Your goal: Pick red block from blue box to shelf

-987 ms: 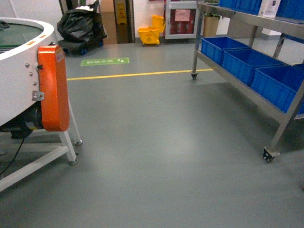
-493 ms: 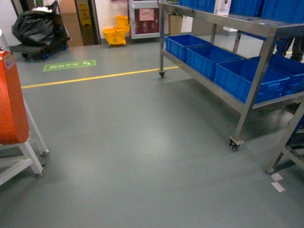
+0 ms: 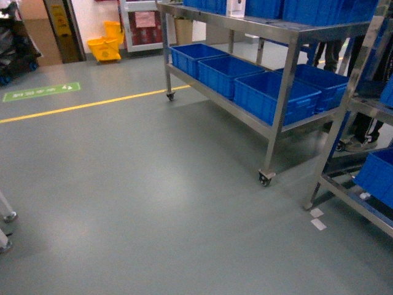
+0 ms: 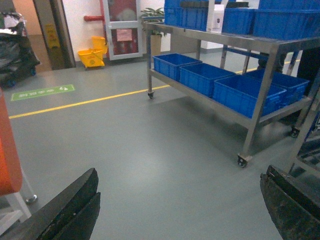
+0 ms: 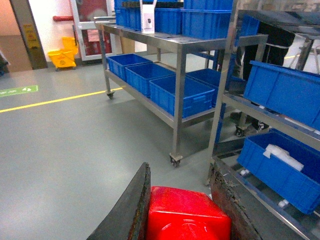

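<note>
Your right hand (image 5: 182,200) grips one red block (image 5: 187,220), its two dark fingers (image 5: 131,210) pressed against the block's left and right sides at the bottom of the right wrist view. The block sits roughly square between them with a glossy top face showing; its stud is not visible, so you cannot tell which way it points, and as a near-cube it has no clear long axis.

Your left hand (image 4: 177,210) is spread wide with nothing between its two fingers (image 4: 70,212), only grey floor (image 3: 153,196).

The head view shows two steel racks: one shelf (image 3: 270,74) on castors running back towards the wall, and part of a second at the right edge. On the shelf's lower tier you can count three blue crates (image 3: 270,95) in a row, with more behind them and on the top tier. One yellow mop bucket (image 3: 105,46) stands by the far wall, beyond one yellow floor line (image 3: 86,104).
</note>
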Controlling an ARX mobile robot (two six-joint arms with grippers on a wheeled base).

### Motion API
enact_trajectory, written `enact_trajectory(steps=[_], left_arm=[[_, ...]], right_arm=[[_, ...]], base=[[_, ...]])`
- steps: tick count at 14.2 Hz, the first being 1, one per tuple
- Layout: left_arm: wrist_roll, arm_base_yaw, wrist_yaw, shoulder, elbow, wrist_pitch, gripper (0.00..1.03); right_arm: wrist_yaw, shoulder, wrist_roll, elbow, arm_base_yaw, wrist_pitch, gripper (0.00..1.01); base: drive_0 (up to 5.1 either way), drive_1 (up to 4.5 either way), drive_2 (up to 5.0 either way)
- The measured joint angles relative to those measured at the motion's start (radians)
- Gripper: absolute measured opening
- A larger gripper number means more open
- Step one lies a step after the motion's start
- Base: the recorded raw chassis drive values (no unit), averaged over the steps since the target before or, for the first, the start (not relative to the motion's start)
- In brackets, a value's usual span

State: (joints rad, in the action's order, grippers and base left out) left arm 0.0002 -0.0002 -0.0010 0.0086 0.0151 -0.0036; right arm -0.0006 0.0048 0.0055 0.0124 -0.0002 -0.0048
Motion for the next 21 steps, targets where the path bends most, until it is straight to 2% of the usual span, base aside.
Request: enact_trajectory(steps=[21], left_arm=[[0.0,0.0,0.0,0.0,0.0,0.0,0.98]], right_arm=[[0.0,0.0,0.0,0.0,0.0,0.0,0.29]], base=[[-1.6,-1.56,-1.6]])
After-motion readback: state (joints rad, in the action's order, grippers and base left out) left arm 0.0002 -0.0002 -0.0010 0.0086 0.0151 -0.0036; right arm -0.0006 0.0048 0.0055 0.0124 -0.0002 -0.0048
